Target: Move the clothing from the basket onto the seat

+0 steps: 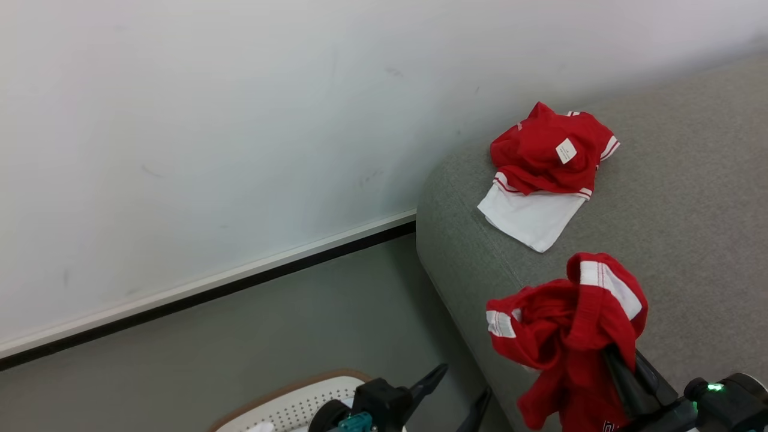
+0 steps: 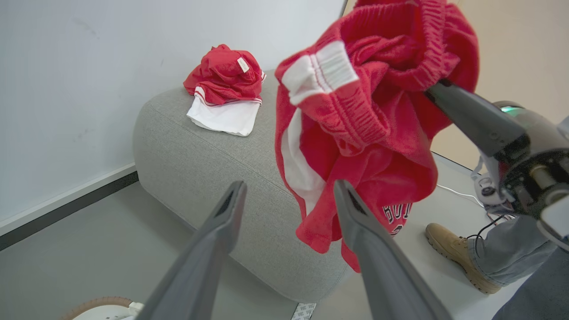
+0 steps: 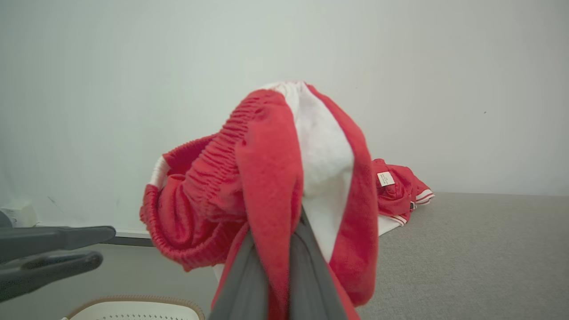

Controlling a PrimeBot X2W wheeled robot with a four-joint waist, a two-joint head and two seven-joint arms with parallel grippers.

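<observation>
The right gripper [image 1: 613,360] is clenched on a bunched red garment [image 1: 564,327]. A fold is pinched between its 2 dark fingers, and the rest spills over both sides. The bundle hangs at the front edge of the seat [image 1: 690,198], though I cannot tell whether it is over the cushion or just short of it. The left gripper [image 1: 467,379] stands released and empty, raised well above the basket [image 1: 288,408].

The cloth looks thick, napped and wholly limp, likely light, with nothing stiff or fragile in it. A gathered elastic band runs through the bundle, with white panels set into the red and white lettering near the lowest hem. That gathered band seems the surest place to pinch, since it is bulky and ribbed and unlikely to slide out. A single thin layer would probably stretch and creep. The hanging tails trail below the fingers and may drag on the seat's edge.

A second garment [image 1: 546,150] lies crumpled near the seat's far corner — red folds over a flat white panel edged with red stripes, with 1 small white tag facing up. The seat is grey, finely woven and rounded at its edges. The basket is cream perforated plastic with a brown rim.
</observation>
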